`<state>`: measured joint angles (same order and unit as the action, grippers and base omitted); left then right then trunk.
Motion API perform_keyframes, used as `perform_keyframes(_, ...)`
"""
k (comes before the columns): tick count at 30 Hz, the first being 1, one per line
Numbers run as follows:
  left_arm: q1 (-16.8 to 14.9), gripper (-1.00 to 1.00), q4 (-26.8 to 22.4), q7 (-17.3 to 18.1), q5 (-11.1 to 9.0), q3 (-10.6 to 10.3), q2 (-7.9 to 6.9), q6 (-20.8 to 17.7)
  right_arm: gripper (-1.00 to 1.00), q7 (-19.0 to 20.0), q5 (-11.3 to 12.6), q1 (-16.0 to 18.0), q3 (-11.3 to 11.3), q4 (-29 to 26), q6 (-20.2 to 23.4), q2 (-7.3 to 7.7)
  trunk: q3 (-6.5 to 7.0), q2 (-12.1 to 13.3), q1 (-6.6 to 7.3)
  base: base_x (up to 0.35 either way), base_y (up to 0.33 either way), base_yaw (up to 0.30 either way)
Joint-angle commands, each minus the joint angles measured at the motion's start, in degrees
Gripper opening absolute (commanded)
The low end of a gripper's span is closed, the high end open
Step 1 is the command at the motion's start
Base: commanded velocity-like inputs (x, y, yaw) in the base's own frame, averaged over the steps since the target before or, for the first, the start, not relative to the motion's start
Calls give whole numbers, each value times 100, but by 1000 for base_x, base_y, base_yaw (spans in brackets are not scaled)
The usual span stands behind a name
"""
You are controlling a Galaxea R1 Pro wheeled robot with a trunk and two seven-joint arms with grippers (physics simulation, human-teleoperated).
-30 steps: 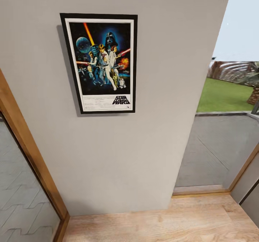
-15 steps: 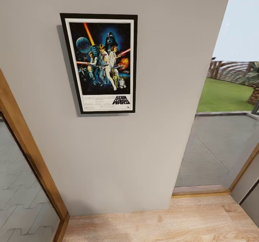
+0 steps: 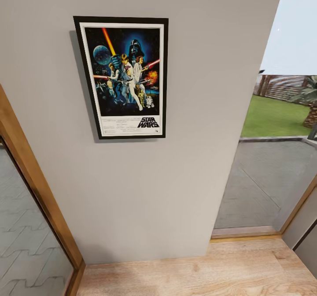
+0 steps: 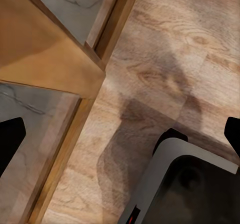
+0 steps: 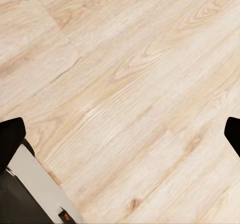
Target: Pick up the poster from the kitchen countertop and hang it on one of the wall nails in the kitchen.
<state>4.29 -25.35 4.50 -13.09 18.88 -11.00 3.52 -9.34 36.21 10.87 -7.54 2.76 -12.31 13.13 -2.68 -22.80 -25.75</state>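
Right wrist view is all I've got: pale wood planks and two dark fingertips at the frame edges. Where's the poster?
Observer: In the head view, the poster hangs upright on the grey wall, well above the floor.
Operator: Is either gripper holding it?
Observer: No. The left gripper has its fingers spread wide over the wood floor, with nothing between them.
Operator: What's beside that left gripper?
Observer: A wooden door frame with grey paving behind its glass, and a corner of the robot's base.
Operator: Anything right of the wall?
Observer: A glazed opening onto a patio and a lawn.
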Motion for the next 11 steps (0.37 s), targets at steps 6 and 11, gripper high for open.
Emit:
perform_keyframes(6, 2, 100, -5, 42, -53, 16, 2, -1, 100, 2, 43, 12, -46, 16, -27, -153, -11, -12, -4, 0, 0, 0)
perform_keyframes(11, 2, 100, -1, 42, -53, 22, 2, 4, 100, 2, 44, 12, -45, 15, -29, -203, -11, -12, -4, 0, 0, 0)
